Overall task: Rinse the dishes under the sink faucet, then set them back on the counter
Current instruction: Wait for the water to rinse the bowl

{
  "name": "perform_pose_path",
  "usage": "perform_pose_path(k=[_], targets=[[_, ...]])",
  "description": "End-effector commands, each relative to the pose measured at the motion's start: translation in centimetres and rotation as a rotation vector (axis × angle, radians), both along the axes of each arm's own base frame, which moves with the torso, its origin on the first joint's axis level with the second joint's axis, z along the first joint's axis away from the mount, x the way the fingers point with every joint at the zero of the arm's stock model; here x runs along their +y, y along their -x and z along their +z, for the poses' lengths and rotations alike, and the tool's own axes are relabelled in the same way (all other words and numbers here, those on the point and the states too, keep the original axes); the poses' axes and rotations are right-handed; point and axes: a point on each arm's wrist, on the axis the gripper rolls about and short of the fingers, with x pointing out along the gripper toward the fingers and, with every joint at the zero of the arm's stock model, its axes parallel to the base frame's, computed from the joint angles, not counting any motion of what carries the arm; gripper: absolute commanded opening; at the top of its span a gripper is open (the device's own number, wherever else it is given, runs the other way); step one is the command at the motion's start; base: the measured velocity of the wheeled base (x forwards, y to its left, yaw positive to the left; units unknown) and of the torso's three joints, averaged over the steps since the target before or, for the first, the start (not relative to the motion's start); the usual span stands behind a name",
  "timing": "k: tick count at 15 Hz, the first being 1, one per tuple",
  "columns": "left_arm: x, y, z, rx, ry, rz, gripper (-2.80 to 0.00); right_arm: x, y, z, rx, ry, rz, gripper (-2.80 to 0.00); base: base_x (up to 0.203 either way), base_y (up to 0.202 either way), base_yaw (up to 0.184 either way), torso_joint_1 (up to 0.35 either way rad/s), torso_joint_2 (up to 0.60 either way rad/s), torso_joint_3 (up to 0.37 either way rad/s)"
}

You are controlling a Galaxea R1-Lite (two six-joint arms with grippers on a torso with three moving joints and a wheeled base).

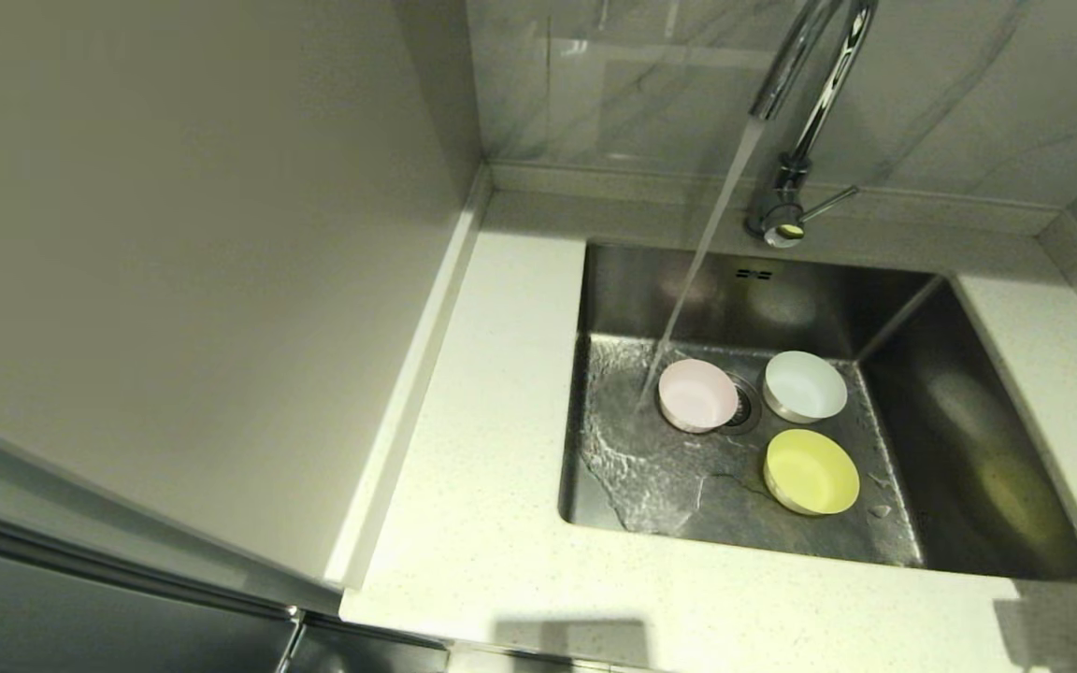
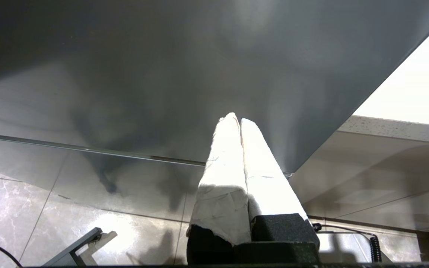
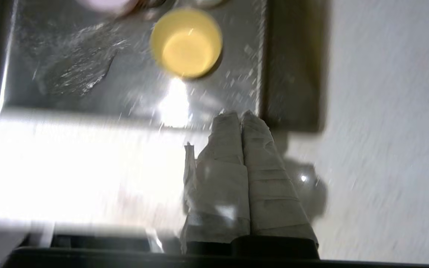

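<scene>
Three bowls sit upright on the floor of the sink [image 1: 969, 449]: the pale pink one [image 1: 697, 394] beside the strainer drain, the white one [image 1: 805, 385] behind it to the right, the yellow-green one [image 1: 811, 471] nearest me. The faucet [image 1: 786, 201] is running, and its stream lands just left of the pink bowl. My right gripper [image 3: 240, 113] is shut and empty over the counter [image 3: 385, 111] by the sink's near right corner, with the yellow-green bowl [image 3: 186, 42] ahead of it. My left gripper [image 2: 238, 119] is shut and empty, low beside a grey cabinet panel.
Wet ripples cover the left part of the sink floor [image 1: 632, 467]. Counter [image 1: 501, 374] runs left of and in front of the basin. A tall pale side panel [image 1: 174, 262] stands at the left, and grey marbled wall tiles [image 1: 651, 84] rise behind the faucet.
</scene>
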Motion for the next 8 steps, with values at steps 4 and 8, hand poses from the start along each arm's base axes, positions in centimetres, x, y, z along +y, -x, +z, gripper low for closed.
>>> perform_pose_path(k=[4,8], targets=[[0.0,0.0,0.0,-0.002,0.001,0.001,-2.8,2.4,7.6,-6.0,-0.174,0.075,0.157,-2.8,0.0,0.0,0.0,0.0,0.0,0.0],[0.0,0.0,0.0,-0.002,0.001,0.001,-2.8,2.2,9.2,-8.0,-0.147,0.083,0.137,-2.8,0.0,0.0,0.0,0.0,0.0,0.0]])
